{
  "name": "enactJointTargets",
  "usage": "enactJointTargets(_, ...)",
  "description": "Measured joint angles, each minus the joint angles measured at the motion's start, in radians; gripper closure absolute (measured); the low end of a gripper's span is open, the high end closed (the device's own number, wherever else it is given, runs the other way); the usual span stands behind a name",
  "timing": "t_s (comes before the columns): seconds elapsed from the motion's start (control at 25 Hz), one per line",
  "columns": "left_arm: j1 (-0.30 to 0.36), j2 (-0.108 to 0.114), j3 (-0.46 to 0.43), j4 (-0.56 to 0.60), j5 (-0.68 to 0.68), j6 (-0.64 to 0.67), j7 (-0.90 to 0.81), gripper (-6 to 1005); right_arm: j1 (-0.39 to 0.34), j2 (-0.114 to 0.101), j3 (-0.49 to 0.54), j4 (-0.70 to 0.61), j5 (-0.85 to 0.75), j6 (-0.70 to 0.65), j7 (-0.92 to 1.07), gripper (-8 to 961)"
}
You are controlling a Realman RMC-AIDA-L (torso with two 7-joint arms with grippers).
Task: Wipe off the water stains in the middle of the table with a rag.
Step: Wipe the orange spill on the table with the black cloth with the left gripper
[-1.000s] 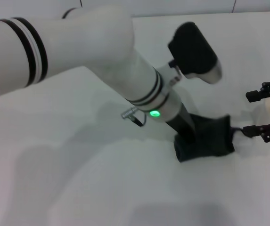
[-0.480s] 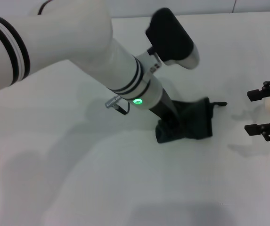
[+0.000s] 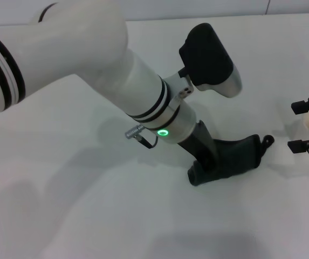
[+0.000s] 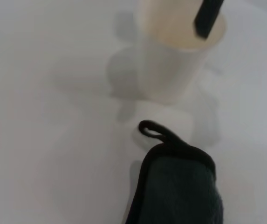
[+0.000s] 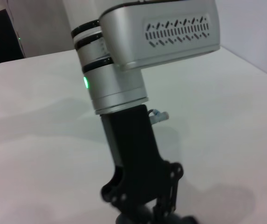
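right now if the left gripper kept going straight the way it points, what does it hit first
The left gripper points down at the table and is already pressed into the rag, so it meets the rag first, then the tabletop beneath. The paper cup stands beyond the rag's loop, seemingly off that line.

Left arm [image 3: 89,65]: white shell, black double bands, green LED, black wrist housing, silver camera module.
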Motion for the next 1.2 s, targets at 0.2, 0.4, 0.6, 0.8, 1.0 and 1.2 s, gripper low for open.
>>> enactJointTargets(0.2,0.002,0.0,-0.036,-0.039,0.081,-0.049,-0.044,889,0.003,-0.004,-0.006,0.002,-0.006,-0.001,0.007,97)
enactJointTargets(0.4,0.002,0.0,-0.049,-0.079,0.112,-0.122,-0.065,887,0.003,-0.003,-0.006,0.001,-0.016,-0.007,0.008,97)
enactJointTargets(0.6,-0.005,-0.001,-0.049,-0.089,0.105,-0.14,-0.062,885,0.004,-0.003,-0.006,0.001,-0.017,-0.007,0.009,97)
enactJointTargets(0.8,-0.012,-0.004,-0.041,-0.074,-0.007,-0.088,0.025,884,0.006,-0.004,-0.004,0.003,-0.021,-0.006,0.009,97)
enactJointTargets(1.0,-0.019,-0.003,-0.041,-0.073,-0.117,-0.021,0.101,882,0.006,-0.004,0.0,0.001,-0.026,-0.004,0.008,97)
enactJointTargets(1.2,-0.022,-0.005,-0.041,-0.077,-0.119,-0.005,0.112,880,0.009,-0.004,0.001,-0.001,-0.026,-0.002,0.007,98)
